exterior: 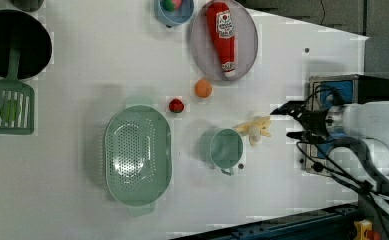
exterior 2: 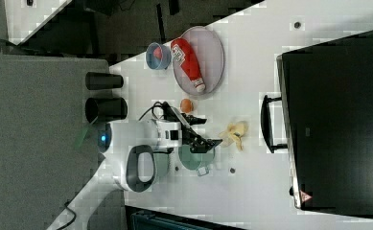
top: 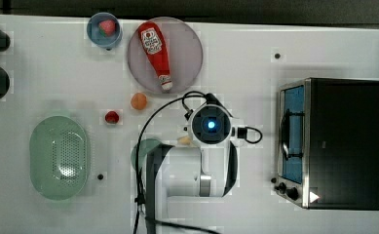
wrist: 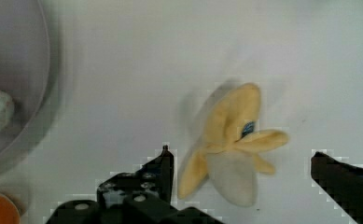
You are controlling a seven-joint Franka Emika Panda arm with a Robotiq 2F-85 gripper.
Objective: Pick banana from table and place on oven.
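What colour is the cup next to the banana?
Pale green cup, beside the banana; clearest in the left view.

1 banana [exterior: 254, 130], 1 oven [top: 343, 144], 2 colanders [exterior: 138, 155], 1 ketchup bottle [top: 156, 52], 1 orange [top: 139, 101].

White table [top: 255, 53] w/ banana [exterior: 254, 129], oven [top: 340, 141], prob. colander [top: 59, 157].

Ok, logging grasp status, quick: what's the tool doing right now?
Tool: open, holding nothing, fingers above the banana on the table.
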